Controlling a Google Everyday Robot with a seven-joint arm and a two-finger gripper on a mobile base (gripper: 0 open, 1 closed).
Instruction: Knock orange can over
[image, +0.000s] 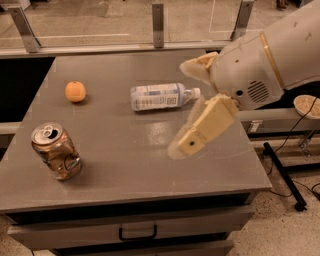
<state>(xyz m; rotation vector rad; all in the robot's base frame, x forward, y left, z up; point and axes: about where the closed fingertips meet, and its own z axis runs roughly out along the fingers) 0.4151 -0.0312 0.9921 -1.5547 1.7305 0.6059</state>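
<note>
The orange can (55, 152), shiny copper with a silver top and pull tab, stands upright near the front left corner of the grey table (125, 170). My gripper (179, 109) hangs over the right half of the table, well to the right of the can and apart from it. Its two cream fingers (205, 127) are spread open and hold nothing. The white arm comes in from the upper right.
A clear plastic bottle (160, 96) with a pale label lies on its side at mid table, just left of my gripper. A small orange fruit (75, 91) sits at the back left. A railing runs behind the table, a drawer below its front edge, and cables on the floor to the right.
</note>
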